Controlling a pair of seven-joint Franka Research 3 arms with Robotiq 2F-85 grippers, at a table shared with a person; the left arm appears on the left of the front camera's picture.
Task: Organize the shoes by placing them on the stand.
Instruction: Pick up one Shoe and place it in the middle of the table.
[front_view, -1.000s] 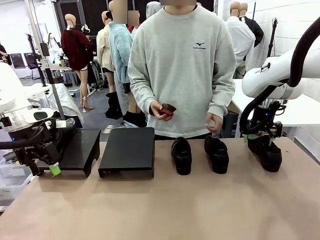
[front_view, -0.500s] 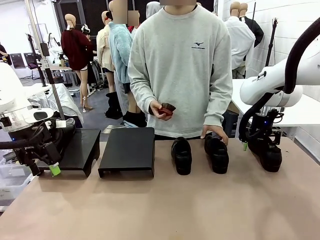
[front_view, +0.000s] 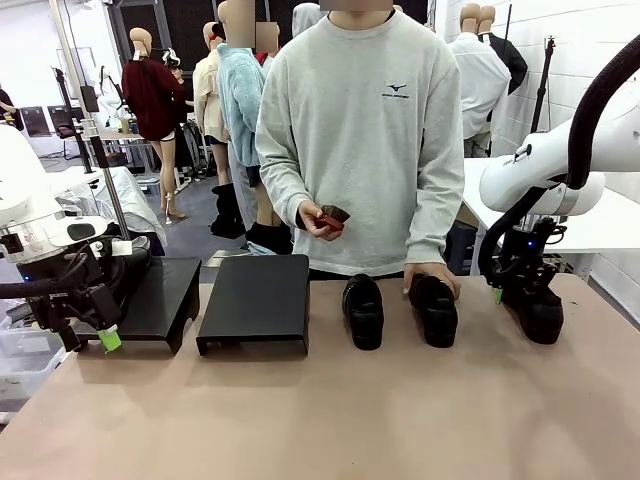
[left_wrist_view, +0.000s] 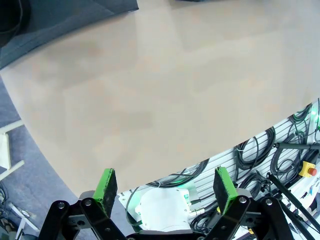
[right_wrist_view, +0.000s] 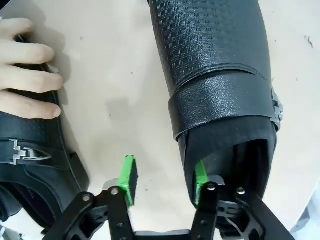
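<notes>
Picking up the glossy black buckled shoe (right_wrist_view: 215, 60) by the right edge of the plain tan table (front_view: 320, 420) was the step in hand. The right gripper (right_wrist_view: 165, 180) stood half open astride its collar, one green pad (right_wrist_view: 201, 179) inside, the other outside, gripping nothing yet. Next it would need to pinch the collar, lift, and carry to the black angular stand (front_view: 255, 300) at the far edge. The left gripper (left_wrist_view: 165, 182) hung wide open, empty, at the left edge. A person's hand (front_view: 435, 282) rested on the middle shoe (front_view: 434, 315); a bright workroom lay behind.
</notes>
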